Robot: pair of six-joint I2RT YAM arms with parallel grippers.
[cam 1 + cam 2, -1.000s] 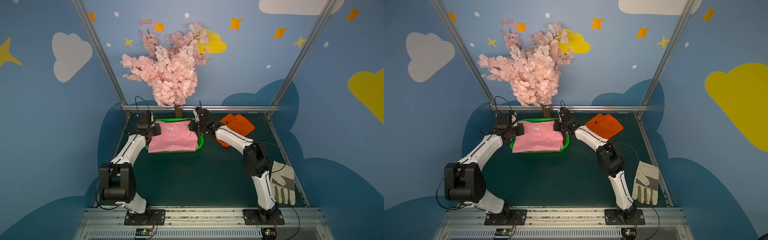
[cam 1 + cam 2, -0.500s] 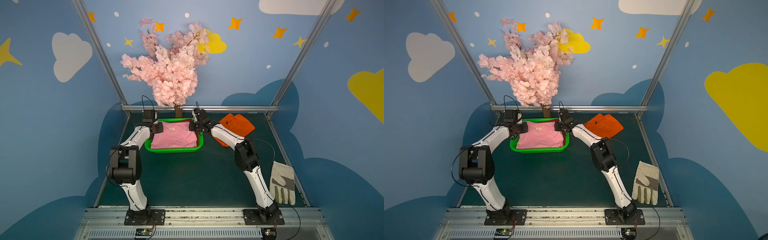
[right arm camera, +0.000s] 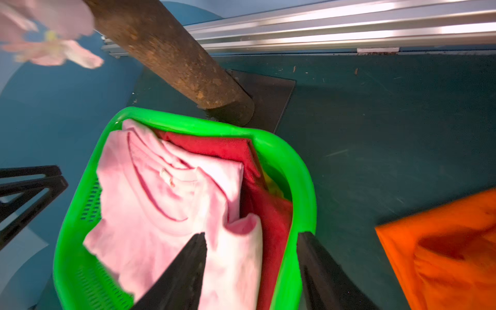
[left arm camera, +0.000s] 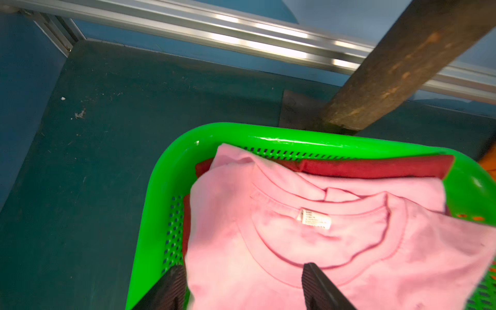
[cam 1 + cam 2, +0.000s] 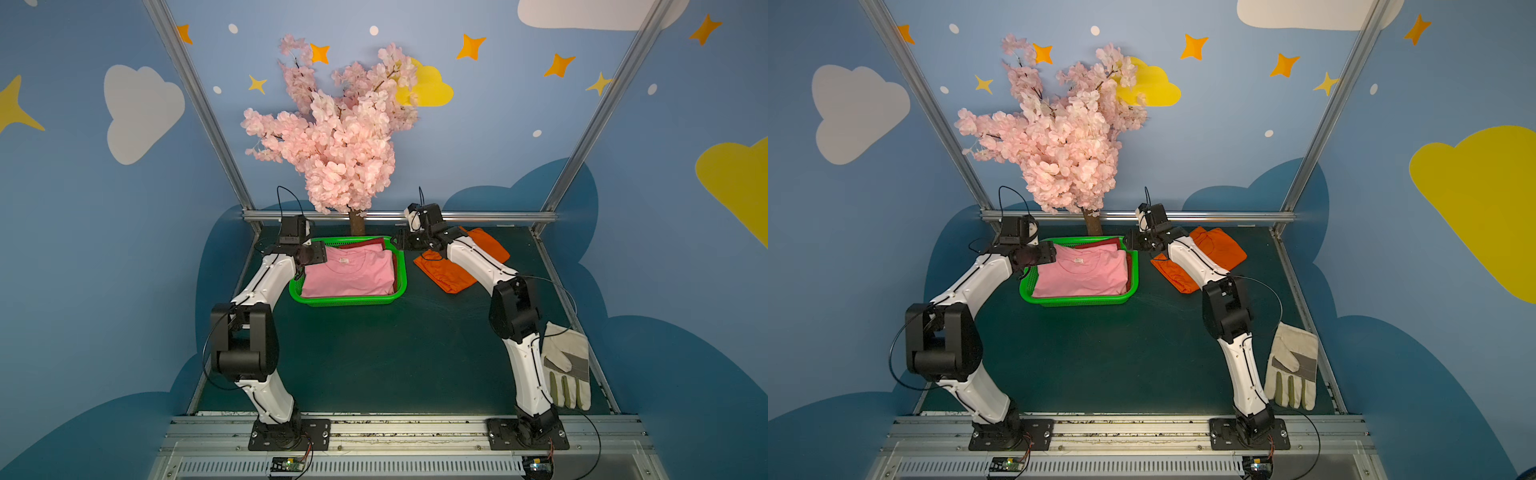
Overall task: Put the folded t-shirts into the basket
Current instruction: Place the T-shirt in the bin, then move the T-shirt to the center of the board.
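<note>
1. Your left pincer [image 4: 241, 271] sits at 9 o'clock of the basket [image 5: 353, 300]. Its jaws now stand apart and grip nothing. A second ago they were pinched shut on the cloth's edge.
2. The pink t-shirt [image 5: 349, 276] has changed most. A second ago it hung stretched between both pincers and overlapped the near rim. Now it lies flat inside the basket, collar toward 12 o'clock, on top of the dark red t-shirt [image 5: 365, 243]. A sliver of yellow cloth [image 3: 273, 188] shows beneath in the right wrist view. I judge three shirts are in.
3. Your right pincer [image 3: 252, 236] hovers at 2 o'clock of the basket, and its jaws are likewise parted and empty. Since half a second ago it has drawn outward across the rim. The release looks complete on both sides.
4. The orange t-shirt [image 5: 449, 274] lies on the worktop [image 5: 374, 353] at 3 o'clock of the basket, partly under the right arm. It has not moved and is the only shirt left outside, so it is probably your next pick.
5. The glove [image 5: 567, 365] rests at 4 o'clock by the right arm's base, where it was before. Leave it alone.
</note>
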